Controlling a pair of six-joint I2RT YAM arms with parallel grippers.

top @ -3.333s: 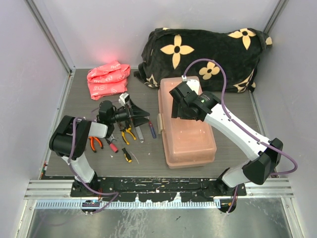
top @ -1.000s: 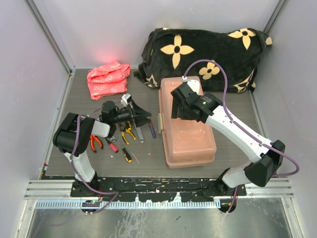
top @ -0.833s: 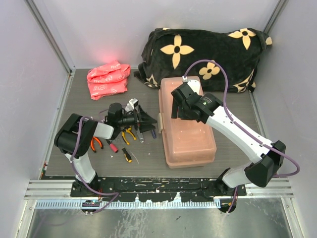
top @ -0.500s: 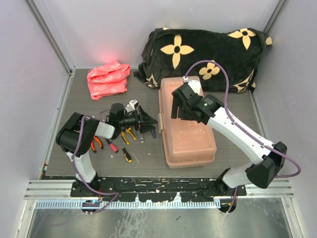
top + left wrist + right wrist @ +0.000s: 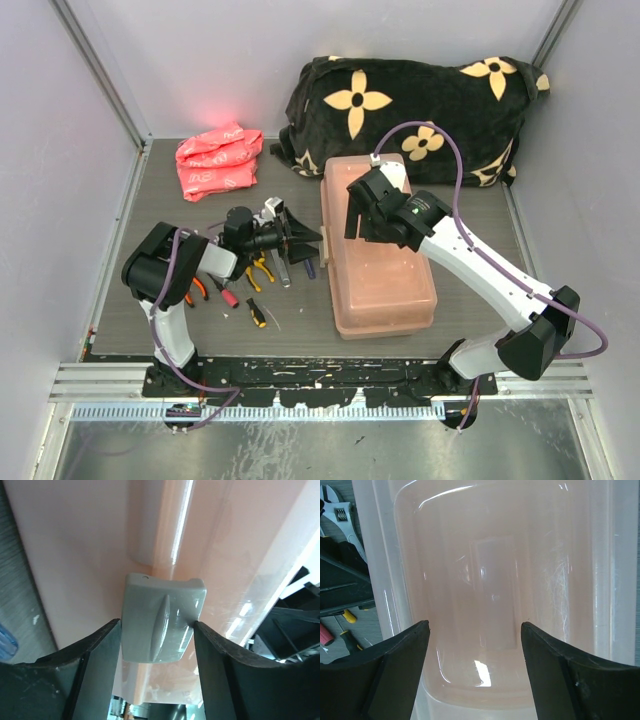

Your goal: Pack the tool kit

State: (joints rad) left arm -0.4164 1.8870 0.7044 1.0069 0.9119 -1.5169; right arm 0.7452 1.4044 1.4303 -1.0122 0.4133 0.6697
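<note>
The salmon-pink toolbox [image 5: 385,285] lies shut on the table, with its lid [image 5: 495,580] filling the right wrist view. My left gripper [image 5: 316,240] [image 5: 156,624] is at the box's left side. It is open, with the grey latch [image 5: 162,622] between its fingers, which sit close on both sides. My right gripper [image 5: 360,220] [image 5: 474,627] hangs open over the lid with nothing between its fingers. Loose tools lie left of the box: yellow-handled pliers [image 5: 262,270], orange pliers [image 5: 192,290], screwdrivers [image 5: 256,312] and a silver wrench [image 5: 337,515].
A bright pink bag [image 5: 218,160] lies at the back left. Black fabric with yellow flowers [image 5: 420,110] is piled behind the box. Walls close in the table on the left, back and right.
My left gripper has moved right, from above the loose tools to the toolbox's latch. My right gripper has opened wider over the lid and barely shifted.
</note>
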